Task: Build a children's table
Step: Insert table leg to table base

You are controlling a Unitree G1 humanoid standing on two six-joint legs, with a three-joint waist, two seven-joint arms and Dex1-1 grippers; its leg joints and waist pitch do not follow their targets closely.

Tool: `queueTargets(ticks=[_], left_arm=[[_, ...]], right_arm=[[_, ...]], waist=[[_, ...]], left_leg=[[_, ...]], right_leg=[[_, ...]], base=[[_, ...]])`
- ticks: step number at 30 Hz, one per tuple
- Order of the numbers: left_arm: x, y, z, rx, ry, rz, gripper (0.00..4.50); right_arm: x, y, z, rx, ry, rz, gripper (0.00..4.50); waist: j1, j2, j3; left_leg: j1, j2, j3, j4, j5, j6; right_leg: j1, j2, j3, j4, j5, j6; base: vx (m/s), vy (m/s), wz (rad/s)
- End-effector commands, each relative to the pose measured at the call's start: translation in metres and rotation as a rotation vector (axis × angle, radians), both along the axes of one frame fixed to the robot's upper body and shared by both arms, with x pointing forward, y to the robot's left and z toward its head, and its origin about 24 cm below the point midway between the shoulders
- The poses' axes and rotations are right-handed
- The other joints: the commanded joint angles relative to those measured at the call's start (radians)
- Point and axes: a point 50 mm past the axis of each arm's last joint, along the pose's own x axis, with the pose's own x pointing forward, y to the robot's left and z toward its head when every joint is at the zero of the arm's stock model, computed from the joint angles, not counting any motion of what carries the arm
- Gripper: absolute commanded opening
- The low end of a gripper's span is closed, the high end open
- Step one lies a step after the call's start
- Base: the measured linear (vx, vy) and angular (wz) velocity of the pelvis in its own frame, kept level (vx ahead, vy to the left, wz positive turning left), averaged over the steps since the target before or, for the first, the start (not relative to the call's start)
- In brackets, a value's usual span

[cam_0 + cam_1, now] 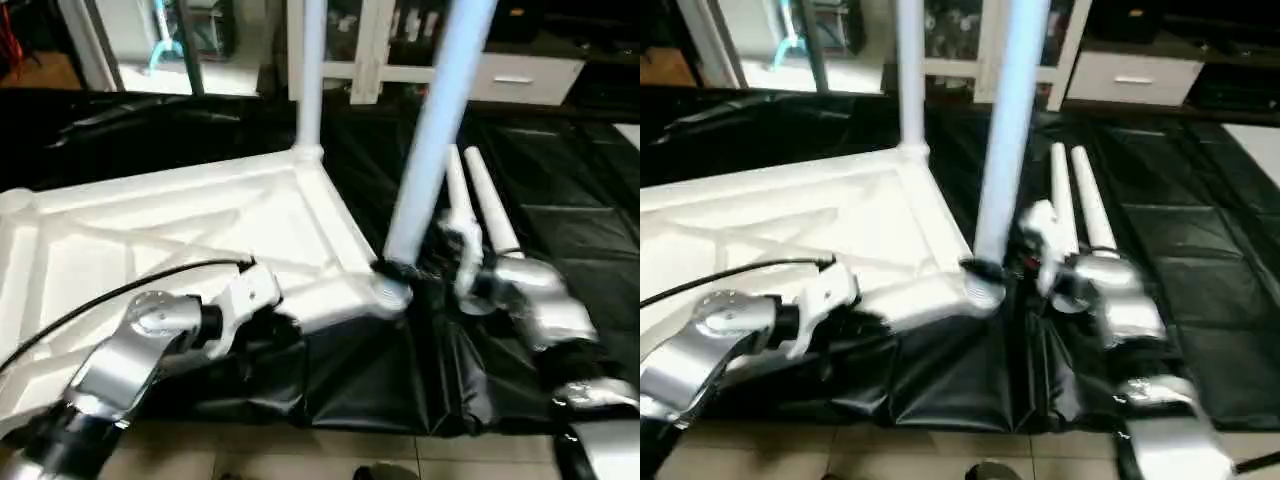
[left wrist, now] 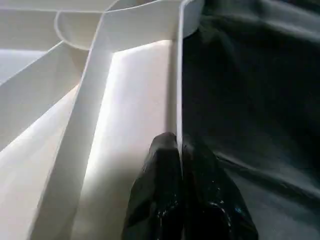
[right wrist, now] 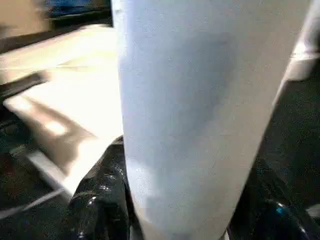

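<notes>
A black sheet [image 1: 560, 230] covers the work table across most of the head views, ending at pale tiles [image 1: 300, 455] along the bottom edge. On it, filling the left and centre of the frame, lies the white tabletop [image 1: 150, 250], underside up, its crossed ribs showing.

One white leg [image 1: 310, 75] stands upright in the far corner socket, at upper centre of the frame. A second leg [image 1: 435, 130] rises from the near right corner socket [image 1: 388, 292] at the centre and leans a little to the right as it climbs out of the top of the frame. Two more legs [image 1: 480, 205] lie side by side, slightly apart, on the sheet just right of centre, their near ends behind the right arm.

The left arm enters from the lower left, a black cable looping over it. In the left wrist view the left tool [image 2: 181, 165] has its two black fingers nearly together, pinched on the thin upright rim of the tabletop, one finger on each side of the wall.

The right arm enters from the lower right. The right tool [image 3: 175, 200] sits low on the leaning leg, just above the socket; in the right wrist view a black finger [image 3: 100, 200] shows on either side of the tube, pressed against it.
</notes>
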Motion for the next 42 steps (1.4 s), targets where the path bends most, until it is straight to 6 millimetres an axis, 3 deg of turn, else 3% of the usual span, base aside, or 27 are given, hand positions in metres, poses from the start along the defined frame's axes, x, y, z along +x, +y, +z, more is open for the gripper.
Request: queueTargets(ticks=[1, 3, 5, 6, 7, 9, 14, 15, 21, 23, 26, 29, 32, 33, 35, 37, 38, 39, 40, 42], left_arm=[[0.011, -0.015, 0.007, -0.028, -0.039, 0.085, 0.0], [0.021, -0.021, 0.01, -0.028, -0.062, 0.185, 0.0], [0.025, -0.027, 0.012, -0.042, -0.065, 0.232, 0.0], [0.032, -0.033, 0.016, -0.061, -0.081, 0.298, 0.0], [0.039, -0.041, 0.021, -0.093, -0.096, 0.374, 0.0], [0.045, -0.054, 0.028, -0.135, -0.107, 0.415, 0.0], [0.046, -0.068, 0.032, -0.155, -0.111, 0.433, 0.0], [0.045, -0.066, 0.03, -0.147, -0.108, 0.432, 0.0], [0.035, -0.052, 0.021, -0.115, -0.093, 0.336, 0.0], [0.034, -0.051, 0.02, -0.115, -0.095, 0.316, 0.0], [0.026, -0.037, 0.014, -0.086, -0.074, 0.247, 0.0], [0.022, -0.032, 0.011, -0.084, -0.054, 0.218, 0.0], [0.017, -0.024, 0.009, -0.075, -0.068, 0.143, 0.0], [0.013, -0.021, 0.007, -0.069, -0.071, 0.091, 0.0], [0.011, -0.02, 0.007, -0.07, -0.077, 0.063, 0.0], [0.01, -0.019, 0.007, -0.072, -0.081, 0.049, 0.0], [0.0, -0.015, 0.006, -0.074, -0.064, -0.055, 0.0], [-0.002, -0.015, 0.005, -0.073, -0.06, -0.071, 0.0], [-0.01, -0.01, 0.003, -0.058, -0.04, -0.153, 0.0], [-0.012, -0.01, 0.002, -0.054, -0.038, -0.169, 0.0]], right_arm=[[0.001, 0.007, -0.028, -0.062, 0.115, -0.174, 1.91], [0.005, 0.018, -0.032, -0.053, 0.134, -0.251, 1.91], [0.007, 0.025, -0.035, -0.056, 0.152, -0.303, 1.91], [0.009, 0.031, -0.038, -0.065, 0.17, -0.38, 1.91], [0.012, 0.037, -0.041, -0.079, 0.181, -0.472, 1.9], [0.014, 0.047, -0.043, -0.073, 0.19, -0.575, 1.9], [0.015, 0.064, -0.041, -0.047, 0.179, -0.654, 1.9], [0.016, 0.069, -0.037, -0.008, 0.177, -0.633, 1.9], [0.019, 0.074, -0.015, 0.107, 0.062, -0.386, 1.9], [0.02, 0.073, -0.012, 0.113, 0.047, -0.372, 2.46], [0.02, 0.051, 0.003, 0.155, -0.038, -0.238, 2.8], [0.019, 0.041, 0.01, 0.176, -0.068, -0.17, 3.02], [0.008, 0.027, 0.018, 0.201, -0.077, 0.002, 3.23], [0.0, 0.018, 0.018, 0.181, -0.068, 0.088, 3.35], [-0.004, 0.014, 0.017, 0.164, -0.065, 0.117, 3.42], [-0.005, 0.013, 0.017, 0.159, -0.064, 0.133, 3.68], [-0.012, -0.007, 0.016, 0.098, -0.083, 0.159, 3.68], [-0.013, -0.009, 0.016, 0.089, -0.085, 0.164, 3.68], [-0.019, -0.025, 0.018, 0.053, -0.085, 0.19, 3.68], [-0.021, -0.028, 0.019, 0.052, -0.081, 0.199, 3.68]], waist=[[-0.005, -0.003, -0.053], [-0.005, -0.003, -0.051], [-0.007, -0.006, -0.051], [-0.01, -0.003, -0.051], [-0.013, -0.004, -0.053], [-0.01, -0.001, -0.056], [-0.009, -0.005, -0.061], [-0.007, -0.009, -0.062], [-0.006, -0.005, -0.065], [-0.008, -0.004, -0.067], [-0.01, -0.004, -0.07], [-0.006, -0.001, -0.077], [0.004, 0.001, -0.08], [0.013, 0.002, -0.082], [0.012, 0.0, -0.079], [0.012, 0.001, -0.074], [0.016, 0.004, -0.07], [0.014, 0.006, -0.068], [0.014, 0.008, -0.069], [0.012, 0.006, -0.068]], left_leg=[[0.015, 0.05, -0.033, -0.084, -0.28, 0.01], [0.023, 0.048, -0.034, -0.085, -0.31, 0.001], [0.018, 0.048, -0.038, -0.087, -0.322, 0.001], [0.024, 0.048, -0.037, -0.086, -0.336, -0.004], [0.018, 0.046, -0.04, -0.089, -0.332, -0.009], [0.026, 0.046, -0.037, -0.087, -0.337, -0.012], [0.009, 0.044, -0.036, -0.09, -0.299, 0.019], [0.009, 0.043, -0.033, -0.088, -0.284, 0.03], [-0.001, 0.047, -0.029, -0.085, -0.201, 0.079], [-0.007, 0.048, -0.031, -0.084, -0.176, 0.093], [-0.003, 0.048, -0.028, -0.078, -0.163, 0.12], [-0.002, 0.05, -0.028, -0.074, -0.076, 0.16], [-0.003, 0.051, -0.026, -0.067, 0.014, 0.209], [-0.003, 0.049, -0.027, -0.062, 0.045, 0.243], [-0.004, 0.051, -0.025, -0.062, 0.037, 0.253], [-0.002, 0.054, -0.023, -0.067, -0.021, 0.223], [0.0, 0.053, -0.026, -0.071, -0.065, 0.187], [0.001, 0.054, -0.025, -0.074, -0.117, 0.16], [0.003, 0.055, -0.027, -0.077, -0.146, 0.138], [0.005, 0.055, -0.026, -0.08, -0.166, 0.122]], right_leg=[[0.037, -0.05, 0.041, -0.094, -0.469, -0.167], [0.032, -0.051, 0.039, -0.102, -0.51, -0.149], [0.036, -0.051, 0.036, -0.104, -0.52, -0.14], [0.029, -0.051, 0.035, -0.107, -0.527, -0.132], [0.035, -0.05, 0.032, -0.105, -0.514, -0.128], [0.028, -0.05, 0.03, -0.11, -0.494, -0.123], [0.038, -0.051, 0.033, -0.101, -0.394, -0.127], [0.039, -0.051, 0.034, -0.099, -0.37, -0.135], [0.049, -0.052, 0.037, -0.082, -0.257, -0.186], [0.056, -0.056, 0.036, -0.078, -0.236, -0.2], [0.056, -0.053, 0.036, -0.074, -0.201, -0.223], [0.061, -0.053, 0.036, -0.06, -0.105, -0.262], [0.06, -0.049, 0.036, -0.047, -0.006, -0.293], [0.061, -0.047, 0.034, -0.044, 0.03, -0.295], [0.057, -0.047, 0.034, -0.046, 0.009, -0.293], [0.052, -0.052, 0.035, -0.057, -0.087, -0.285], [0.053, -0.051, 0.034, -0.066, -0.157, -0.27], [0.052, -0.05, 0.035, -0.073, -0.209, -0.25], [0.053, -0.05, 0.036, -0.075, -0.232, -0.238], [0.05, -0.047, 0.038, -0.076, -0.239, -0.231]], base=[[0.0, 0.0, 0.0], [0.0, 0.0, 0.0], [0.0, 0.0, 0.0], [0.0, 0.0, 0.0], [0.0, 0.0, 0.0], [0.0, 0.0, 0.0], [0.0, 0.0, 0.0], [0.0, 0.0, 0.0], [0.0, 0.0, 0.0], [0.0, 0.0, 0.0], [0.0, 0.0, 0.0], [0.0, 0.0, 0.0], [0.0, 0.0, 0.0], [0.0, 0.0, 0.0], [0.0, 0.0, 0.0], [0.0, 0.0, 0.0], [0.0, 0.0, 0.0], [0.0, 0.0, 0.0], [0.0, 0.0, 0.0], [0.0, 0.0, 0.0]])
